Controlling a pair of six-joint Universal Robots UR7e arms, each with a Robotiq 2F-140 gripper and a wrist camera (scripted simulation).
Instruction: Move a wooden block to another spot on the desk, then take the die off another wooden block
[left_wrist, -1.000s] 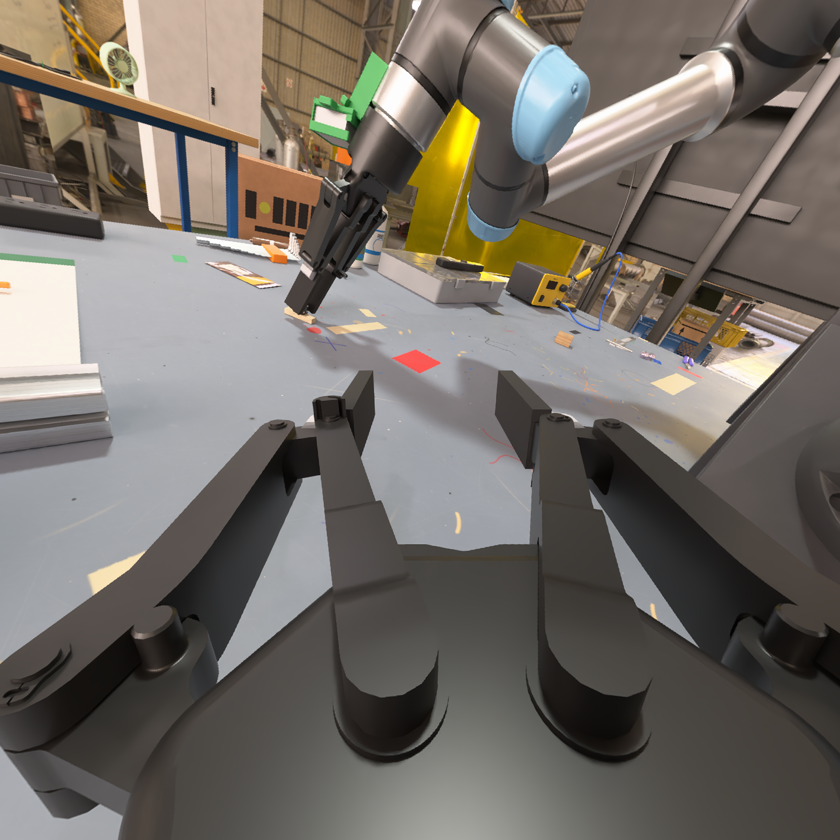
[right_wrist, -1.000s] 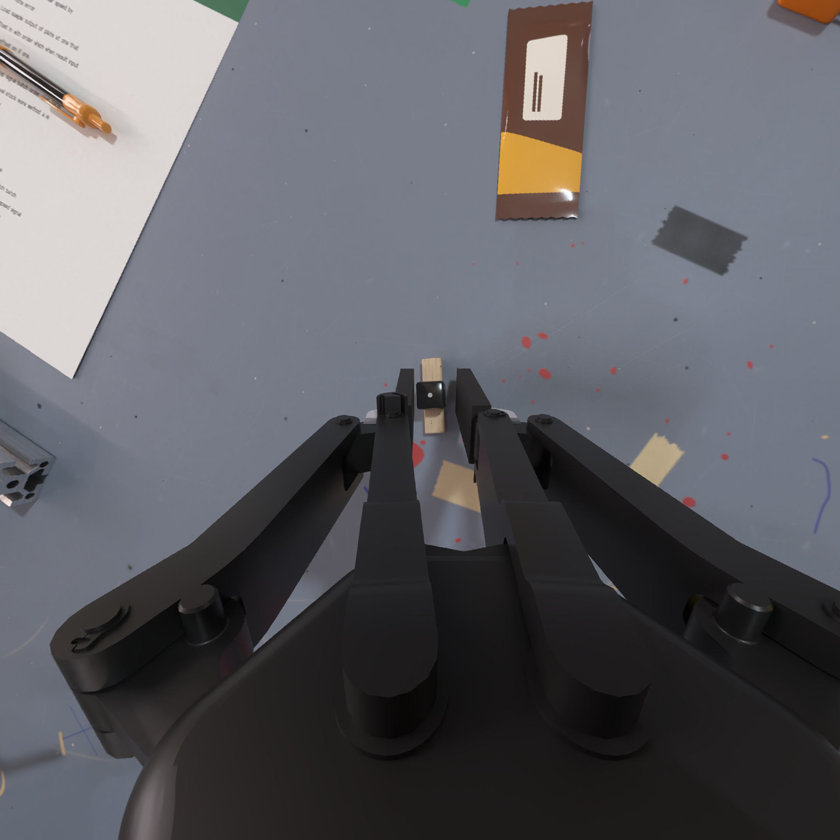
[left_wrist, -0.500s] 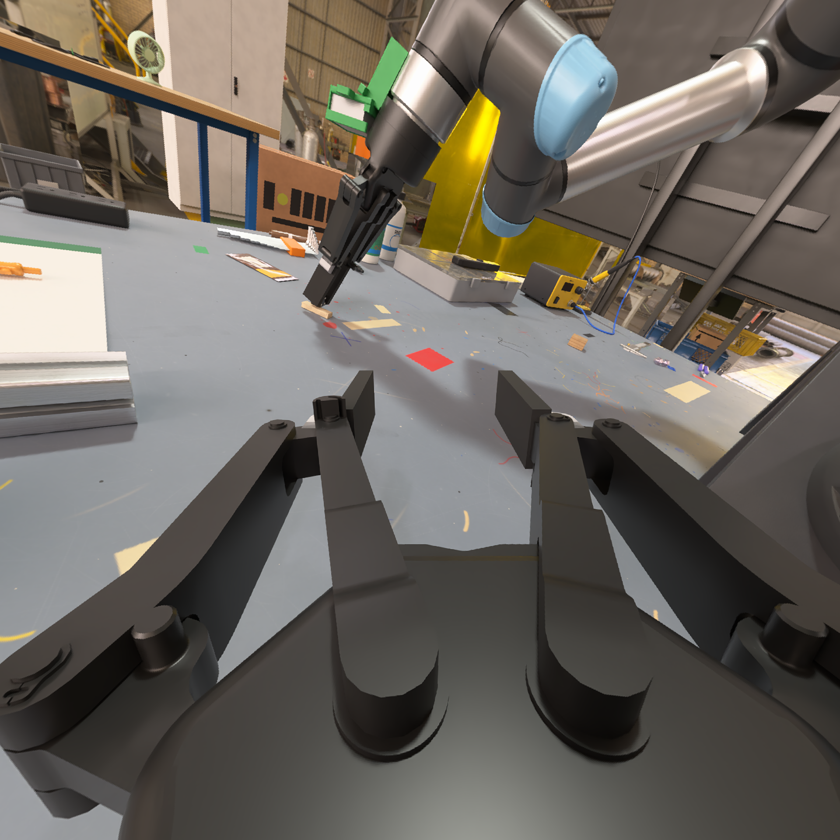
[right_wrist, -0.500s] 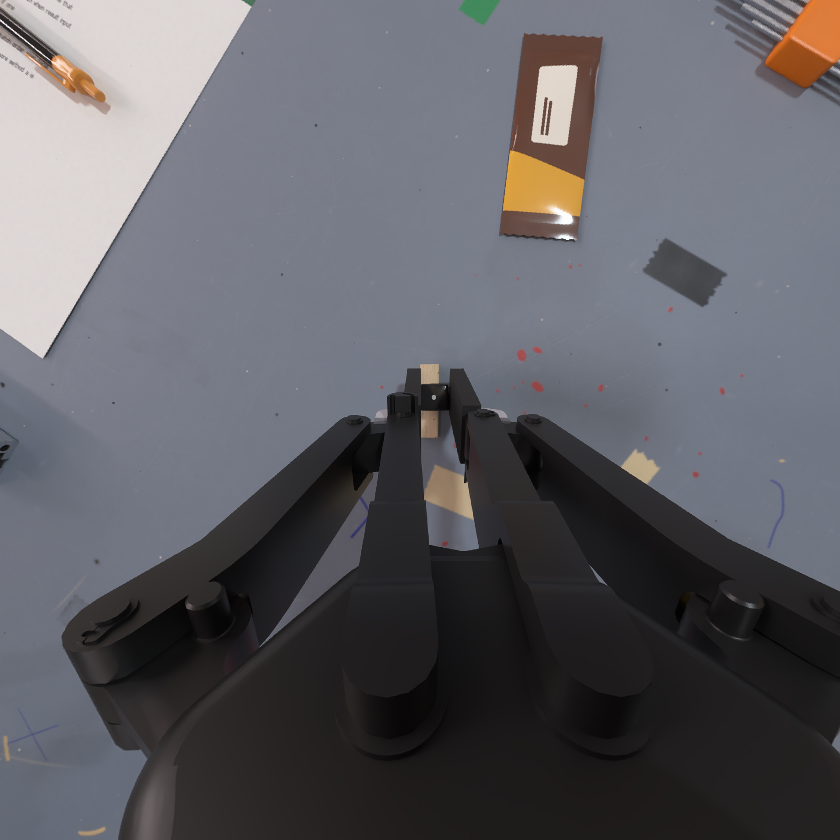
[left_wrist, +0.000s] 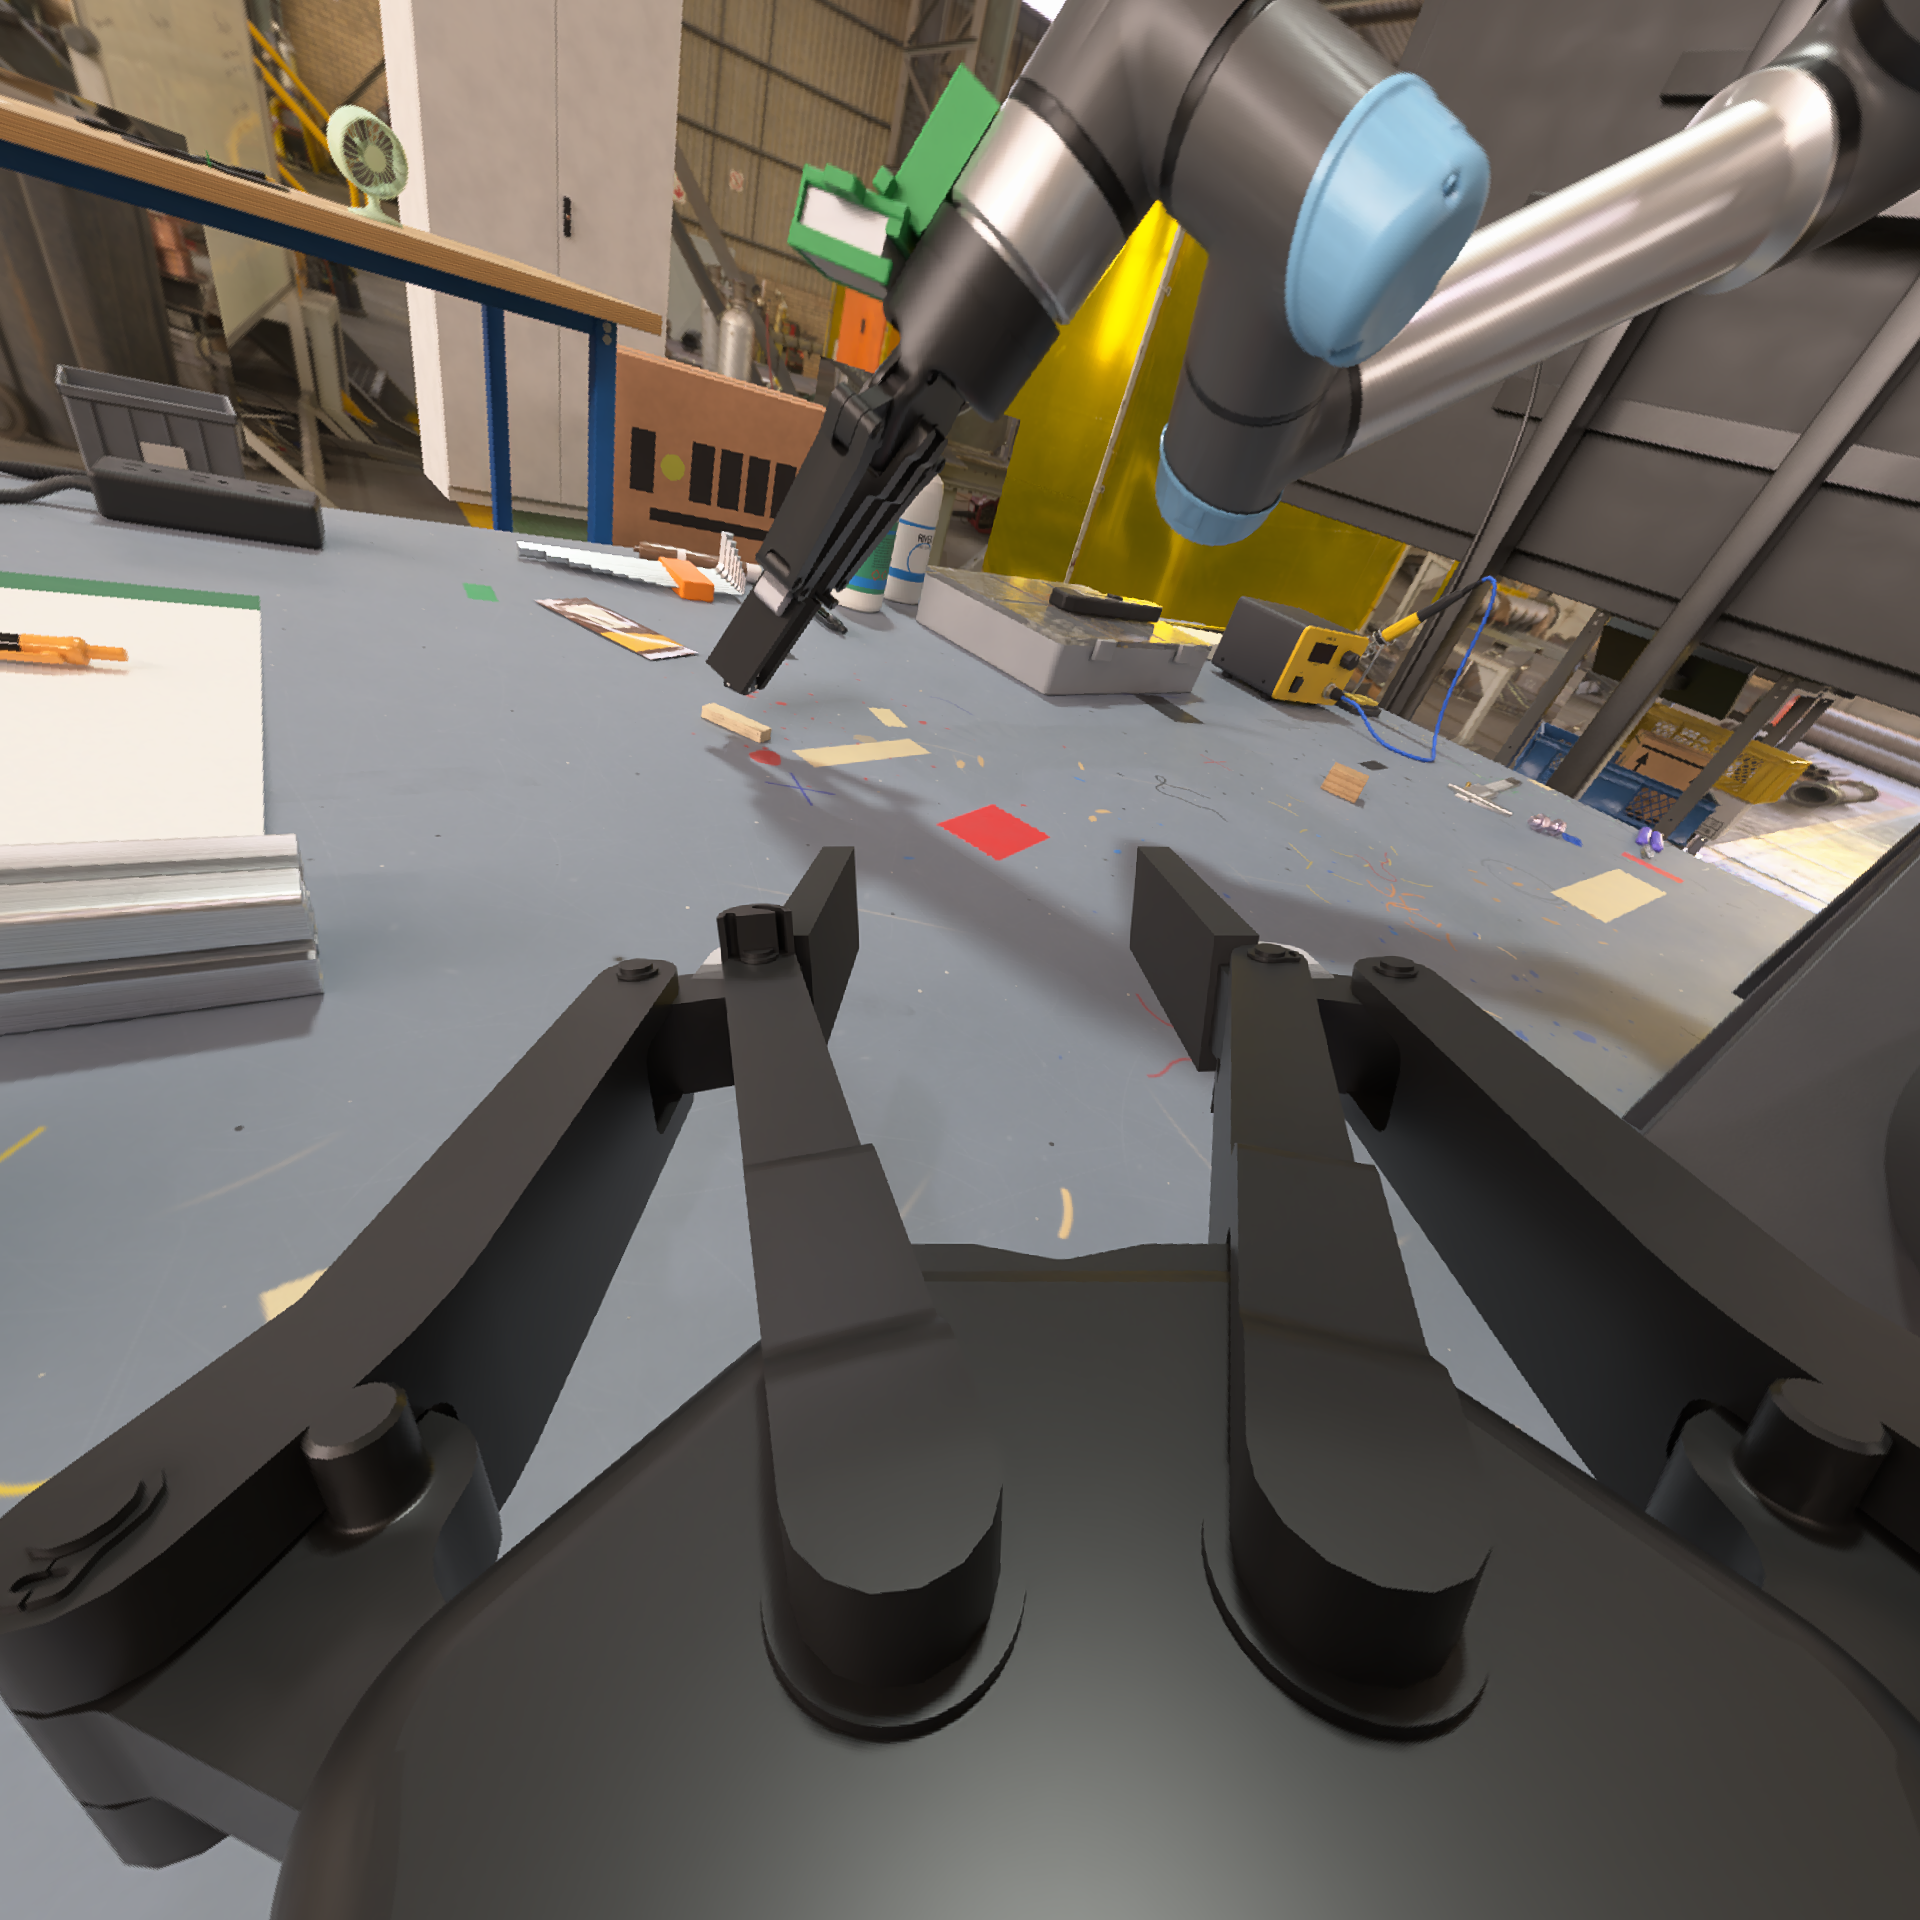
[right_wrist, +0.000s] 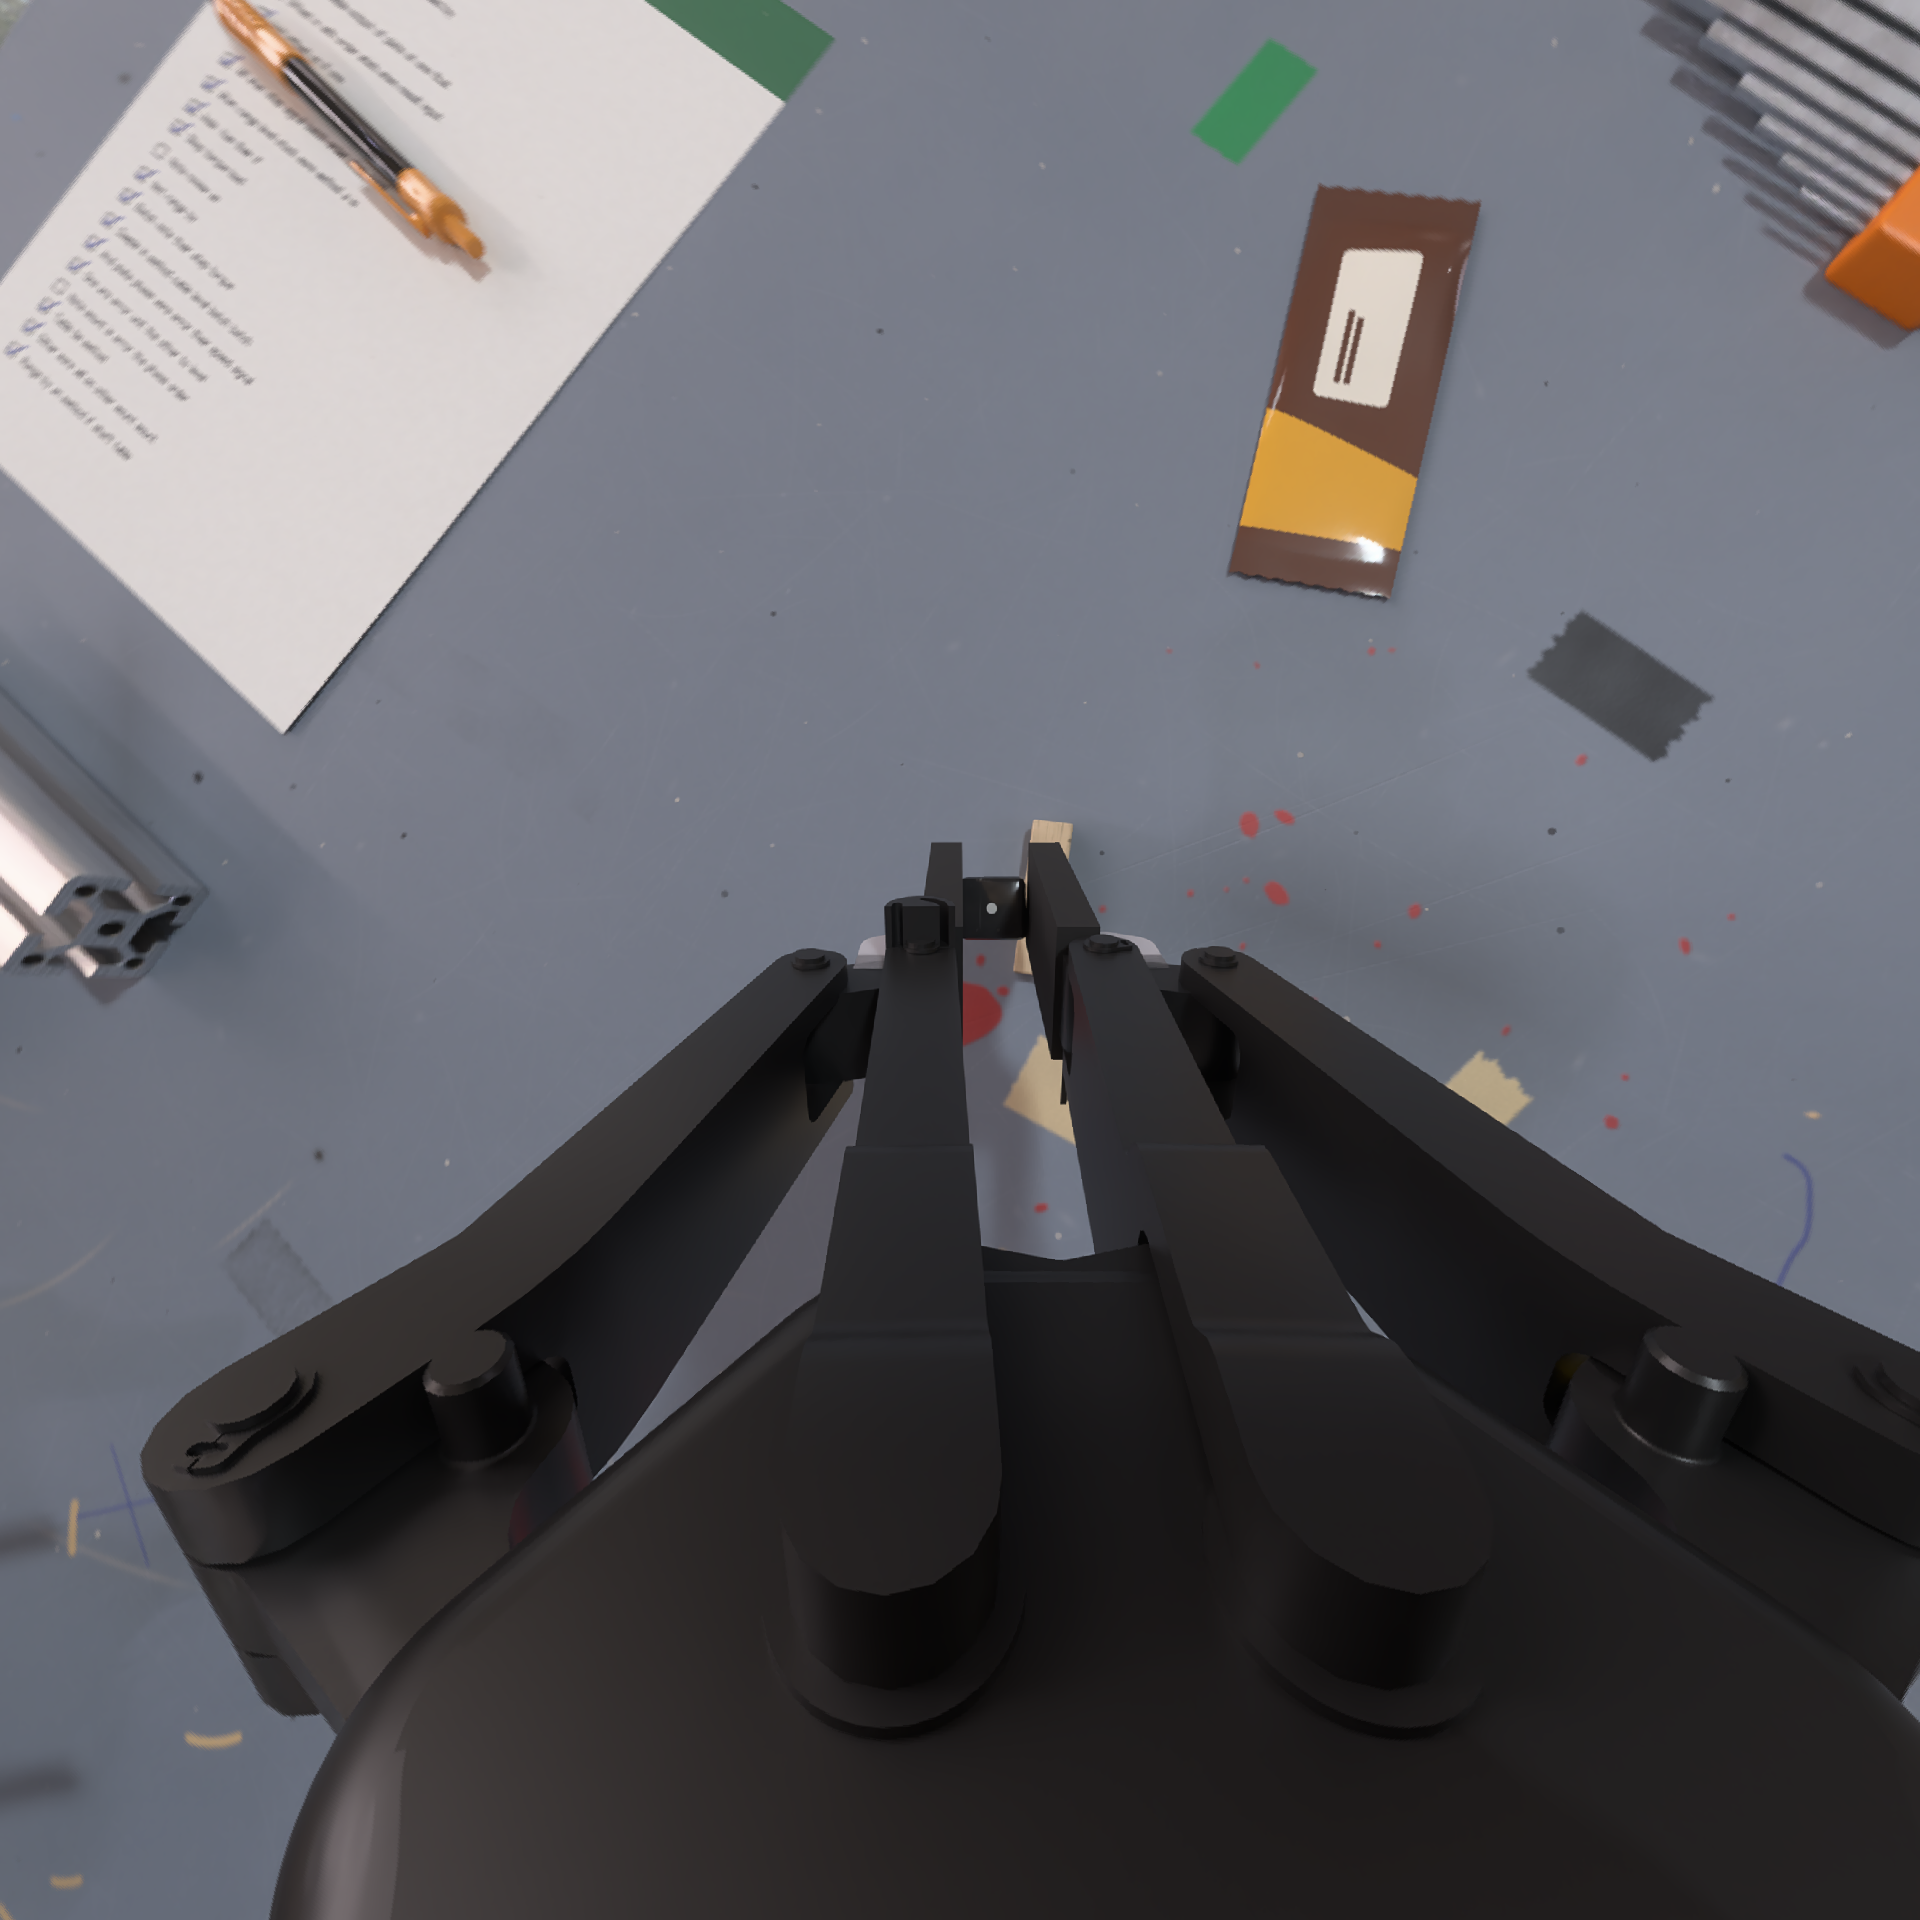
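My right gripper (right_wrist: 992, 883) is shut on a small black die (right_wrist: 990, 902) and holds it above the desk. It also shows in the left wrist view (left_wrist: 750, 665), lifted clear of a pale wooden block (left_wrist: 736, 721). In the right wrist view that block (right_wrist: 1049, 834) lies on the grey desk, partly hidden behind my right finger. A second wooden block (left_wrist: 1347, 781) lies far right on the desk. My left gripper (left_wrist: 992, 904) is open and empty, low over the desk.
A white sheet (right_wrist: 395, 343) with an orange pen (right_wrist: 353, 135), a brown snack bar (right_wrist: 1351, 390), an aluminium profile (right_wrist: 73, 883) and an orange-handled tool (right_wrist: 1881, 260) lie around. A grey case (left_wrist: 1070, 639), a yellow device (left_wrist: 1299, 649) and a red patch (left_wrist: 992, 831) lie farther off.
My right gripper closed on the die and lifted it off the wooden block, shifting slightly left. The left gripper stayed open; its view swung a little to the left.
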